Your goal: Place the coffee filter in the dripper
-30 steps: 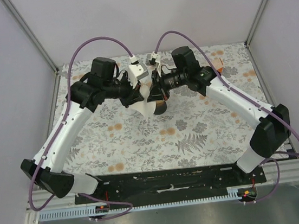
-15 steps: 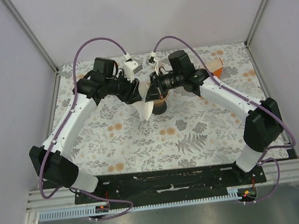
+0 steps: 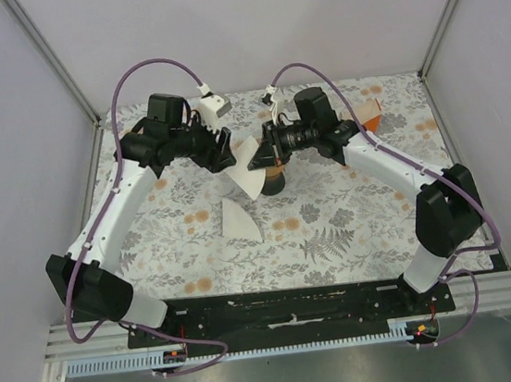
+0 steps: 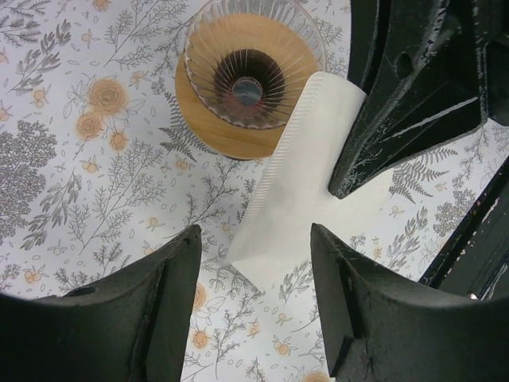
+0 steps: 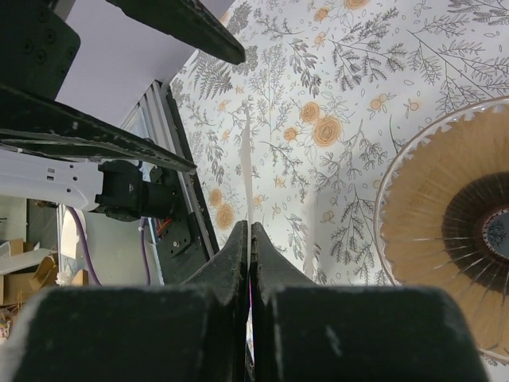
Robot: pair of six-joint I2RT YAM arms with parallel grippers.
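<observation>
Black and spread apart, your left claw (image 4: 254,255) holds nothing; a loose white paper fan (image 3: 238,219) lies on the table (image 3: 353,226) on its near side. Past its tips hangs the thin white paper cone filter (image 4: 298,175), pinched flat by your right claw (image 5: 250,229), clamped together on one edge. The round orange-brown funnel dripper (image 4: 250,79) sits beside that claw, empty. Lowered unopened, the filter could bridge the rim or slide off.
</observation>
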